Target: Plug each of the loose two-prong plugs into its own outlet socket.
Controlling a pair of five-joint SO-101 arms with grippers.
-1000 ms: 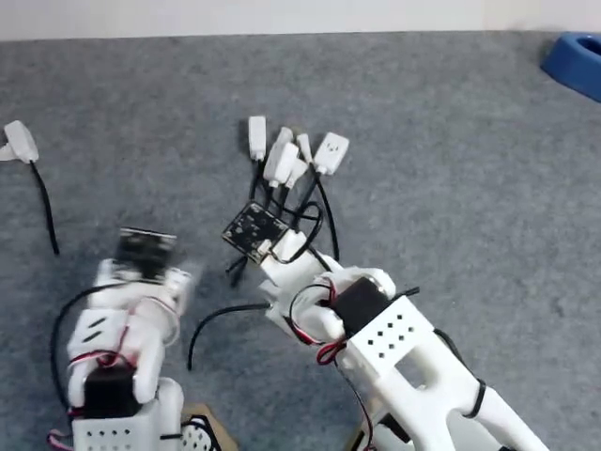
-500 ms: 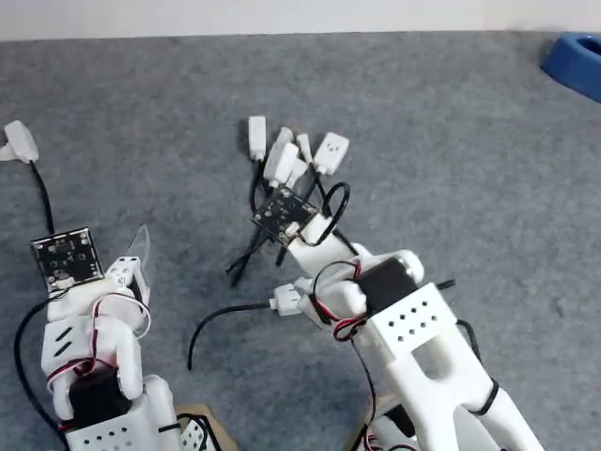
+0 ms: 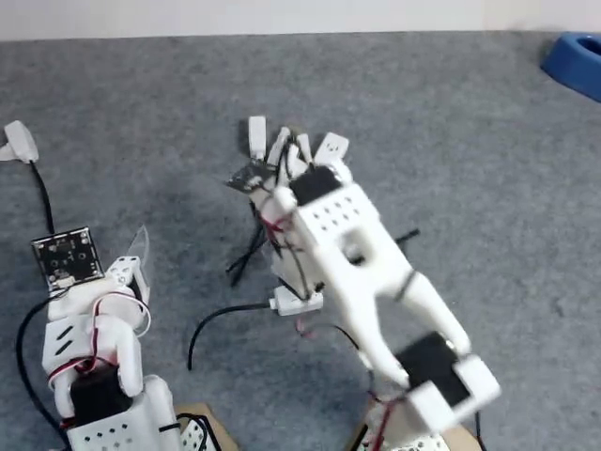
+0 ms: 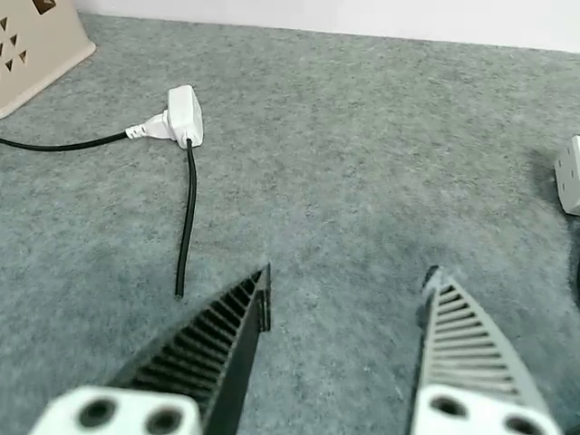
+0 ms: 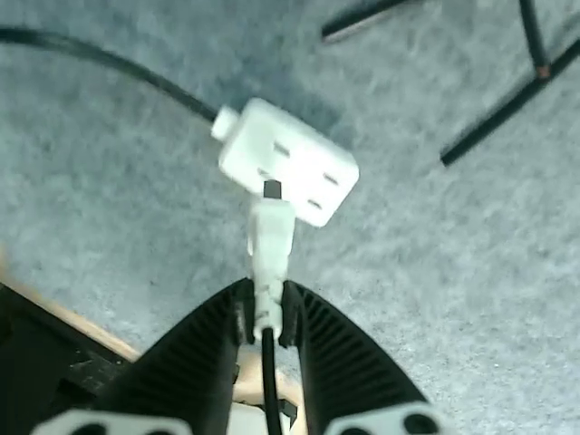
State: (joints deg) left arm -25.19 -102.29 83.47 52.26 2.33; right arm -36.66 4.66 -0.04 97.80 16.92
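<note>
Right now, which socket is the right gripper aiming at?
Start at the right arm over the grey mat. Just ahead of the plug pinched in the right gripper lies a white outlet block. It lies apart from the plug cluster, one black cable leaving its end.

Left white printed arm [image 3: 94, 348] sits at 8 o'clock in the high view, folded low, nose toward 11. Left gripper [image 4: 346, 276]: ribbed fingers [image 4: 217, 344] spread wide. Right white printed arm [image 3: 366, 272] runs from 5 o'clock to centre, wrist pitched down. Right gripper [image 5: 267, 304] is clamped on a white two-prong plug [image 5: 269, 237].
</note>
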